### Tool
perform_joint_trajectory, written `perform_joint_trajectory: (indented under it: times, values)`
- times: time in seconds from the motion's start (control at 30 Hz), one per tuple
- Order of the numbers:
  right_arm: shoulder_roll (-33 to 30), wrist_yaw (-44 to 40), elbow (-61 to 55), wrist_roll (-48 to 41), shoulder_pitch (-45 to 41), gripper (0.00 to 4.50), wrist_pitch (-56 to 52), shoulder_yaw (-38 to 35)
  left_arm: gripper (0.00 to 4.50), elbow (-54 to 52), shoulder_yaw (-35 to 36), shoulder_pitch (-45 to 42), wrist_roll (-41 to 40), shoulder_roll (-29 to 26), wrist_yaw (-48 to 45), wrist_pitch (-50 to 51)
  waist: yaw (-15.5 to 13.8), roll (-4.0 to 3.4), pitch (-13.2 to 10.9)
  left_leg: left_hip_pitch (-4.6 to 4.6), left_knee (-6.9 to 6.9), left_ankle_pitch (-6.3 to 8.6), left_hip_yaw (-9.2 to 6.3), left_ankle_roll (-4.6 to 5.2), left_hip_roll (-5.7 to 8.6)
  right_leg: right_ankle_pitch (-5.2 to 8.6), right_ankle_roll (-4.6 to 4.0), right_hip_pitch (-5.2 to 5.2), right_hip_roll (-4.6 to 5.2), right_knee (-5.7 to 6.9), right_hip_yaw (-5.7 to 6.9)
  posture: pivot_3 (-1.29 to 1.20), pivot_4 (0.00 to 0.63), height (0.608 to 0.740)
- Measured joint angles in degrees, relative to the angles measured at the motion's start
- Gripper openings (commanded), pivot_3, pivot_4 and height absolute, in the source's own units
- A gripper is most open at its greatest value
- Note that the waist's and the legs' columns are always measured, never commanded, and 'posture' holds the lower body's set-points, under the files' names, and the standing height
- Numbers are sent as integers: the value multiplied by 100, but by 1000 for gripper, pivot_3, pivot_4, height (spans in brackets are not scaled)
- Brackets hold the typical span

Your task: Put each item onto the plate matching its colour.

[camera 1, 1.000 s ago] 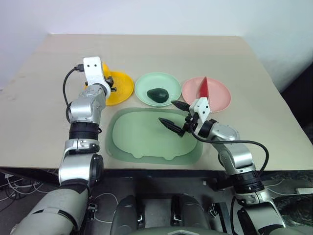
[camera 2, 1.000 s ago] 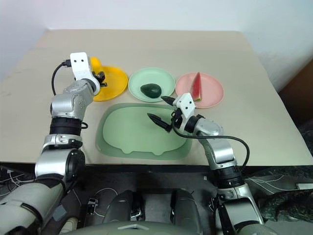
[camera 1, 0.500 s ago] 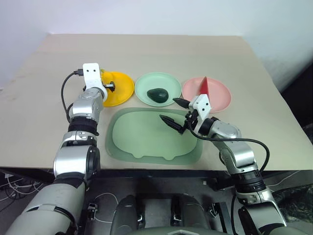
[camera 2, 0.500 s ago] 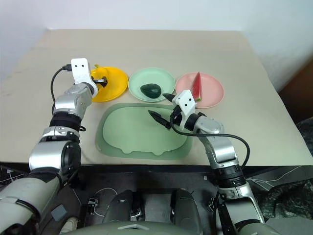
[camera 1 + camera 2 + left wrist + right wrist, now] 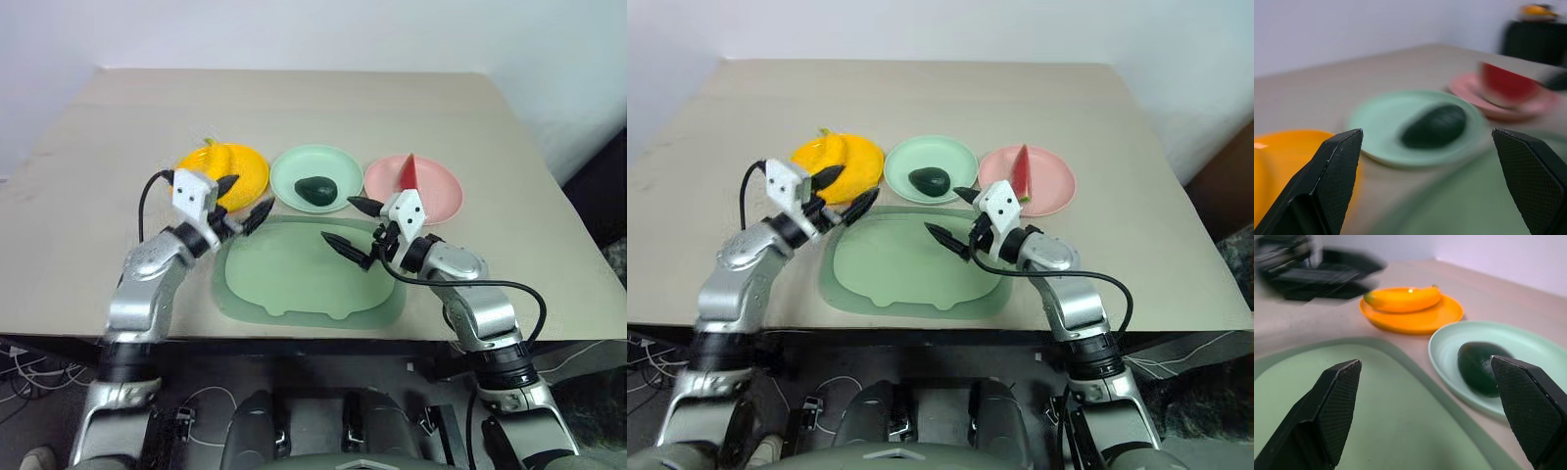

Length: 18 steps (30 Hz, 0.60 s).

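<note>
banana (image 5: 828,152) now lies on the orange plate (image 5: 860,168), just beyond the left claw (image 5: 847,194), which has let go, pulled back, jaws wide; right claw (image 5: 949,219) wide, empty; sorting looks finished.

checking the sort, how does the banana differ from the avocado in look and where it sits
The banana is long, curved and yellow-orange; the avocado is short, rounded and dark green. The banana lies along the left side of the orange-yellow plate; the avocado sits about mid-plate on the mint green plate. Shared: each rests on its colour-matched plate, untouched by either gripper.
</note>
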<state>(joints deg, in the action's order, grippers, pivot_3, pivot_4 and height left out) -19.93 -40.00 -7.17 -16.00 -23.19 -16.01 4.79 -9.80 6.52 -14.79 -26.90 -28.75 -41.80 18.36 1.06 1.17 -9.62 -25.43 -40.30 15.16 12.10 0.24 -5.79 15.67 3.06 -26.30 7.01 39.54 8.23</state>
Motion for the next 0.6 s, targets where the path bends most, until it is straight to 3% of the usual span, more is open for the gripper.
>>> perform_joint_trajectory:
  times: [0.3,0.6]
  values:
    - [-392,-420,-371,-420,409,4500,-264,-128,4444,-592,632,889,-465,-866,-615,250,-29,-1,1,1,3,2,-5,1,2,0,-1,5,2,-7,2,0,150,695]
    - [-616,-719,-783,-893,879,4500,-619,-172,4444,-297,788,1228,-187,-694,-791,-659,-38,-1,1,2,9,3,-7,2,1,0,-4,7,2,-15,4,0,150,695]
